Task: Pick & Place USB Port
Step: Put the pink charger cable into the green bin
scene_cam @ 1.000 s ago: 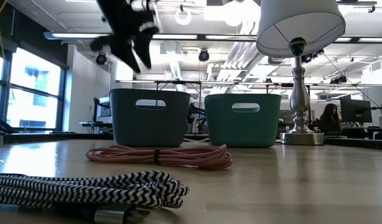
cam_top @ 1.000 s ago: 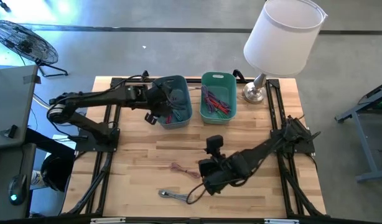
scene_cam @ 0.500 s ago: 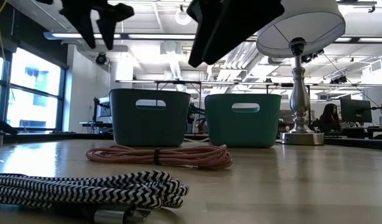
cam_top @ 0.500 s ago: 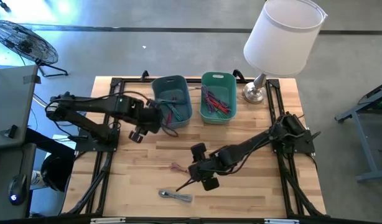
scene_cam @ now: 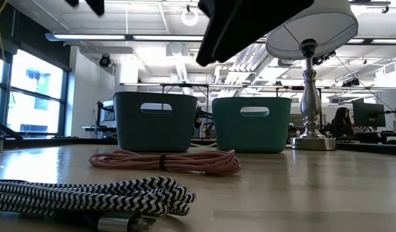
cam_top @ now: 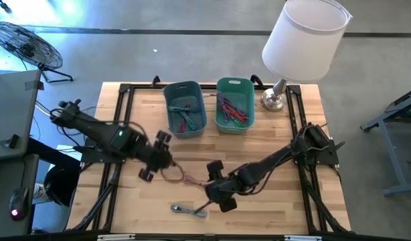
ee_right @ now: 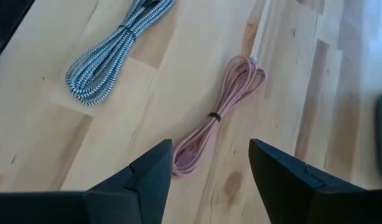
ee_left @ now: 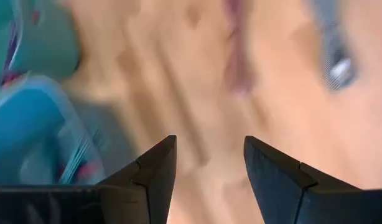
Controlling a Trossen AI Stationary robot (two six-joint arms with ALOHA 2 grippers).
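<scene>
A coiled pink USB cable (cam_top: 186,178) lies on the wooden table near its middle; it also shows in the right wrist view (ee_right: 217,118) and the low view (scene_cam: 164,160). A black-and-white braided cable (cam_top: 189,211) lies near the front edge and shows in the right wrist view (ee_right: 114,51). My left gripper (cam_top: 164,159) is open and empty, above the table just left of the pink cable. My right gripper (cam_top: 209,185) is open and empty, above the table just right of the pink cable, whose near end lies ahead of its fingers.
A blue bin (cam_top: 185,107) and a teal bin (cam_top: 233,105), both holding cables, stand at the far side. A lamp (cam_top: 302,40) stands at the far right corner. Bare wood lies at the table's left and right.
My left gripper has left the blue bin and gone toward the table's near edge, ending beside the pink cable. My right gripper has gone a little toward the table's left and turned, ending by the pink cable. Both cables have stayed where they were.
</scene>
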